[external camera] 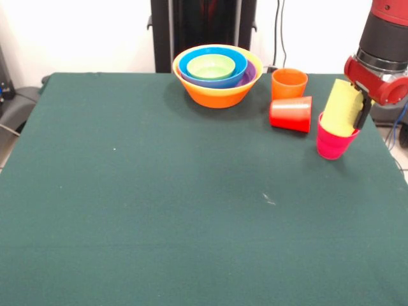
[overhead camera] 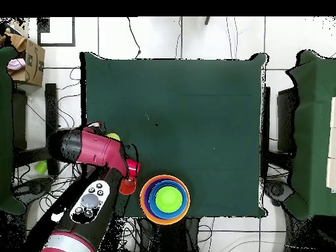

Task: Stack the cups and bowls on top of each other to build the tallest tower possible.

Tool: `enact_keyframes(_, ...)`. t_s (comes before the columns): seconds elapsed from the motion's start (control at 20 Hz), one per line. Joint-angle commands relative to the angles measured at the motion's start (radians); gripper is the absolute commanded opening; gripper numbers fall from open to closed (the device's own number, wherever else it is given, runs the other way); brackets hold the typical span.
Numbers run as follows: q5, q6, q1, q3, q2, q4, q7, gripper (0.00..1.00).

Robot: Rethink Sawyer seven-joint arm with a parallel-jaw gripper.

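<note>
My gripper (external camera: 358,112) hangs at the table's right edge, shut on the yellow cup (external camera: 343,107). That cup is tilted with its lower end inside the upright magenta-pink cup (external camera: 333,143). The red cup (external camera: 291,113) lies on its side just left of them. The orange cup (external camera: 289,83) stands upright behind it. The bowls are nested in one stack (external camera: 217,71): yellow-orange outermost, then a purple sliver, blue, and light green (external camera: 211,65) innermost. In the overhead view the stack (overhead camera: 165,199) sits near the bottom edge and my arm (overhead camera: 92,147) hides most of the cups.
The green table (external camera: 159,204) takes up most of the front view. The robot pedestal (external camera: 203,25) stands right behind the bowl stack. In the overhead view, cables and a cardboard box (overhead camera: 27,60) lie off the table to the left.
</note>
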Motion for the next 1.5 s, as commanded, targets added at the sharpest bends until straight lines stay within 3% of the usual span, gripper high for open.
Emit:
enact_keyframes(0.05,0.021,-0.03,-0.027,0.143,0.032,0.036,0.138,0.0)
enact_keyframes(0.6,0.003,0.053,-0.011,0.146,-0.025,0.091,0.127,0.0)
enact_keyframes(1.05,-0.005,-0.056,-0.054,0.198,-0.011,0.14,0.073,0.0)
enact_keyframes(1.5,-0.046,-0.134,-0.129,0.232,0.044,0.121,0.022,0.0)
